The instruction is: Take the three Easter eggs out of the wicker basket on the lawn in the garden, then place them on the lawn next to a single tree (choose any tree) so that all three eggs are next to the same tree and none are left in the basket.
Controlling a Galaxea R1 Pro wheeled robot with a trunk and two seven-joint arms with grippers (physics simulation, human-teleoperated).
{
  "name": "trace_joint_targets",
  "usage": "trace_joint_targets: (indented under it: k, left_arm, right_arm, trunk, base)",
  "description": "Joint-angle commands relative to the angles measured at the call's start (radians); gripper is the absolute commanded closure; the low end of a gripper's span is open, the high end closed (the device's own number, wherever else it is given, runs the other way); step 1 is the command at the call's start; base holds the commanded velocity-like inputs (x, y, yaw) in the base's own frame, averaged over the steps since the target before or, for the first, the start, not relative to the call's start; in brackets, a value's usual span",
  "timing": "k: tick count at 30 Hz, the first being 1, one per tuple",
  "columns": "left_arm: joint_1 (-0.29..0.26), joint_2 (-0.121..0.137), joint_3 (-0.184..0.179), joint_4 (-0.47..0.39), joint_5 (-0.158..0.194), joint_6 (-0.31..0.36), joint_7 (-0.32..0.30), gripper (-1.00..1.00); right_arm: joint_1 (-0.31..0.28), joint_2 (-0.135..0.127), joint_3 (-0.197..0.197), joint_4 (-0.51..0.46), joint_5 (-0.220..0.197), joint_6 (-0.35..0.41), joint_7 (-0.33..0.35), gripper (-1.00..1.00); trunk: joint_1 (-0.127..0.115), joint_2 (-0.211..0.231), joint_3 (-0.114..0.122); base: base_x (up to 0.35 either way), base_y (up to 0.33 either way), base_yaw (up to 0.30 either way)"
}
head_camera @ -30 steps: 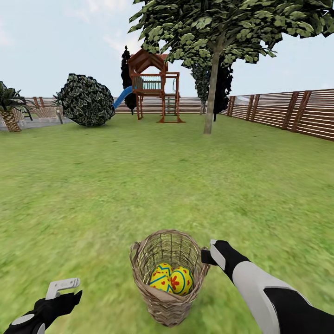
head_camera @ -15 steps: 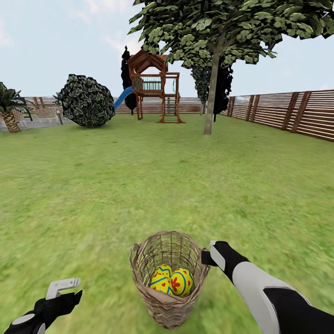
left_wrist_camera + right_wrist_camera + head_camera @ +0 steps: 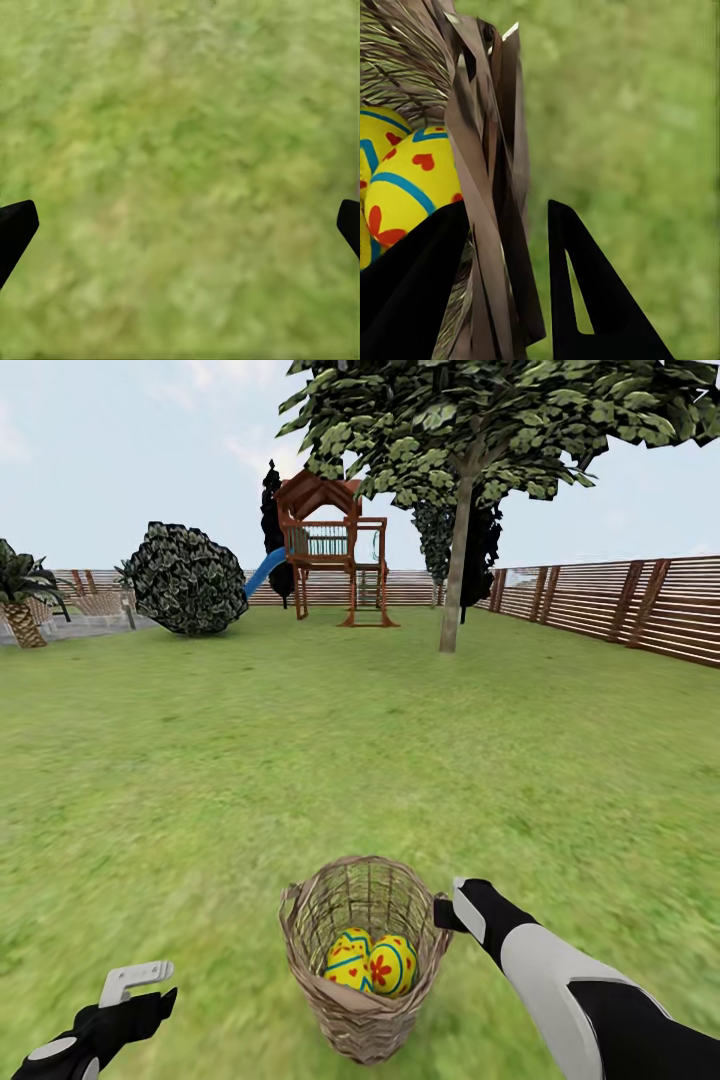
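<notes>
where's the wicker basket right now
In the head view the wicker basket is held low and centre above the lawn, the right gripper at its rim, eggs inside.

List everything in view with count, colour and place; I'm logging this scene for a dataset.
Easter eggs: three visible, yellow with blue bands and red marks, inside the basket.
wicker basket: one, tan-brown, centre foreground.
lawn: green, throughout.
trees: several, one with a grey-beige trunk, right of centre, far.
playset: one, wooden, blue slide, far centre.
bush: one, dark green, far left.
fence: brown slats, right and rear.
left gripper: jaws open, over grass.
right gripper: jaws straddling the basket's rim.
</notes>
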Motion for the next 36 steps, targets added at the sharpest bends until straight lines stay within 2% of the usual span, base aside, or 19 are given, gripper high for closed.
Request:
trace_joint_targets:
  k: [1,23,36]
  left_arm:
    - [0.000,0.000,0.001,-0.001,-0.001,0.005,-0.004,-1.00]
    - [0.000,-0.002,0.000,0.001,-0.006,0.003,0.001,-1.00]
    - [-0.002,-0.002,0.000,0.039,-0.009,0.003,0.003,-1.00]
  right_arm:
    - [0.000,0.001,-0.009,-0.003,-0.016,0.002,-0.006,1.00]
    - [0.003,0.000,-0.002,-0.012,-0.016,-0.002,0.003,1.00]
    - [0.003,-0.006,-0.015,-0.012,-0.016,-0.001,0.002,1.00]
  trunk:
    - [-0.004,0.007,0.002]
    - [-0.088,0.161,0.072]
    - [-0.138,0.252,0.122]
  base:
    - [0.000,0.000,0.000]
    - [0.000,0.000,-0.002]
    - [0.000,0.000,-0.219]
